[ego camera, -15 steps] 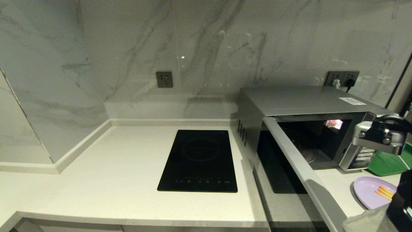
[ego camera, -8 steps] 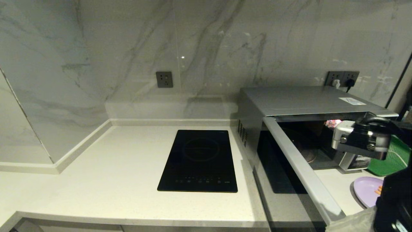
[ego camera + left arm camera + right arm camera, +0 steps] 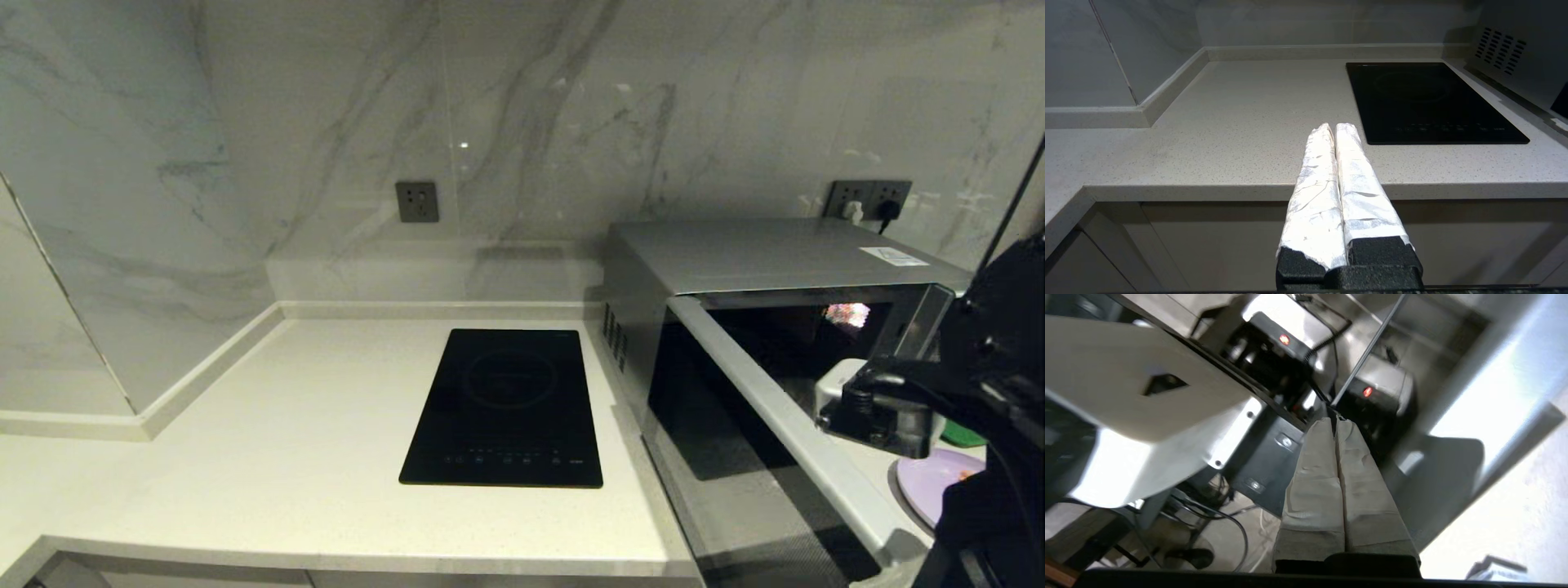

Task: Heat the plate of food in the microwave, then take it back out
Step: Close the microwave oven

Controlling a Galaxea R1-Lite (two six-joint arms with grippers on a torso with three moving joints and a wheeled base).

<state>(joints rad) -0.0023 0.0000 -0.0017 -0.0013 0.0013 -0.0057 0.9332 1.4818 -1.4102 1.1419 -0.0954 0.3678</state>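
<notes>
Now the plate of food (image 3: 939, 487) is sitting on the counter (image 3: 326, 457) just right of the microwave (image 3: 775, 327), whose door (image 3: 759, 457) is less open than a second ago. Meanwhile the right gripper (image 3: 1336, 424), pressed shut and empty, has dropped beside the door. The left gripper (image 3: 1334, 127) is parked closed. No lettering is legible.
</notes>
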